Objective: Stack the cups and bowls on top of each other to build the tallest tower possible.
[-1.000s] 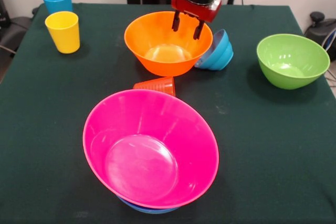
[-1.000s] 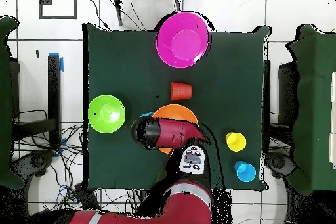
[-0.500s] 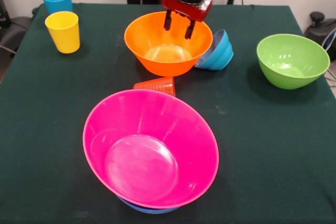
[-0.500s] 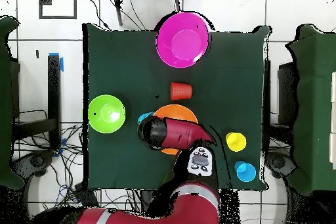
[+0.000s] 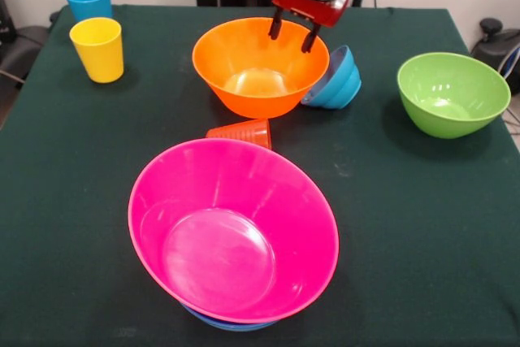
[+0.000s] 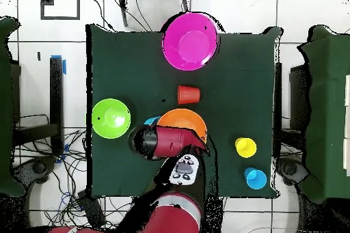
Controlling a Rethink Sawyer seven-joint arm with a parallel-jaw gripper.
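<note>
Dark green cloth covers your table (image 5: 422, 225), where the gripper (image 5: 293, 30) hangs empty, jaws parted, over the far rim of the orange bowl (image 5: 260, 67) near the table's middle, while the pink bowl (image 5: 233, 230), nested on a blue bowl (image 5: 227, 324), sits at the opposite edge.

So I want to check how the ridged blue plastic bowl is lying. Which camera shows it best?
The front view: the ridged blue plastic bowl is tipped on its side, leaning against the large orange plastic bowl. In the overhead view, only a blue sliver shows beside the red arm.
</note>
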